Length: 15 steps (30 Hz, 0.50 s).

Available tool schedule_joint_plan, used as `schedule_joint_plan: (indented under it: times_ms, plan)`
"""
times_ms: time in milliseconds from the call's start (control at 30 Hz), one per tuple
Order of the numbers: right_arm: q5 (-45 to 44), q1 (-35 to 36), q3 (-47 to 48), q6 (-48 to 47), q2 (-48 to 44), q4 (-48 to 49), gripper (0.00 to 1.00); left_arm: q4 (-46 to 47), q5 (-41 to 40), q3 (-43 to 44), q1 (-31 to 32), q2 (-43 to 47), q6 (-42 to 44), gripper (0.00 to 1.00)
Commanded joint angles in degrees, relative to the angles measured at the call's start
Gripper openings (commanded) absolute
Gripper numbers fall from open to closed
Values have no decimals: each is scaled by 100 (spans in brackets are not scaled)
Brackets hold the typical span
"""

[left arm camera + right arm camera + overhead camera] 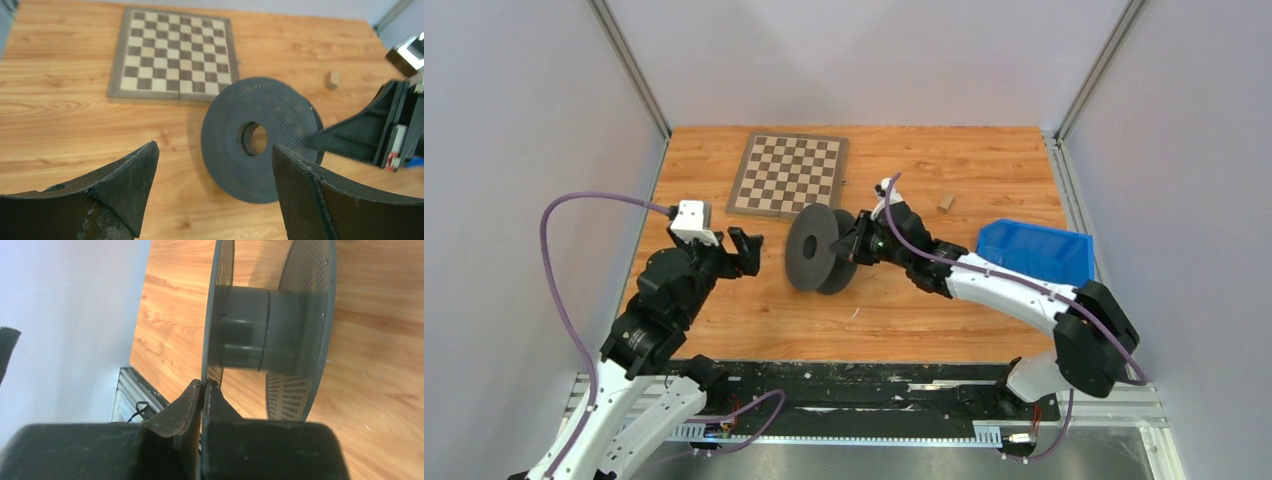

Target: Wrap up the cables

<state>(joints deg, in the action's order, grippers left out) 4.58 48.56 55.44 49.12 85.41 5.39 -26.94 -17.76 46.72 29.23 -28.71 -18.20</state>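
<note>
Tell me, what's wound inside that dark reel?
Only a bare grey hub shows between the two perforated discs of the reel; no wire is visible on it. The hub's far side is hidden.

I'm working in a robotics lab cell: pale grey wall panels [864, 60] on aluminium corner posts [629, 65] box in a wood-grain tabletop [984, 160]. My white-and-black left arm [659, 295] and right arm [1014, 285] bolt to a black rail [874, 385] at its near edge
</note>
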Motion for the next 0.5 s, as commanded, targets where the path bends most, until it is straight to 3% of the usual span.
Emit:
schedule_joint_plan:
  times_ms: [0,167,467]
  plan:
    - [-1005,19,262,621,-750,-1489,0,-420,1016,220,4,-257,-119,90]
    - [-1331,62,678,1118,-1089,-2157,0,-167,1336,-23,165,-48,-450,87]
    - [-3066,735,2586,-12,68,-4070,0,20,1165,-440,199,-484,-1351,89]
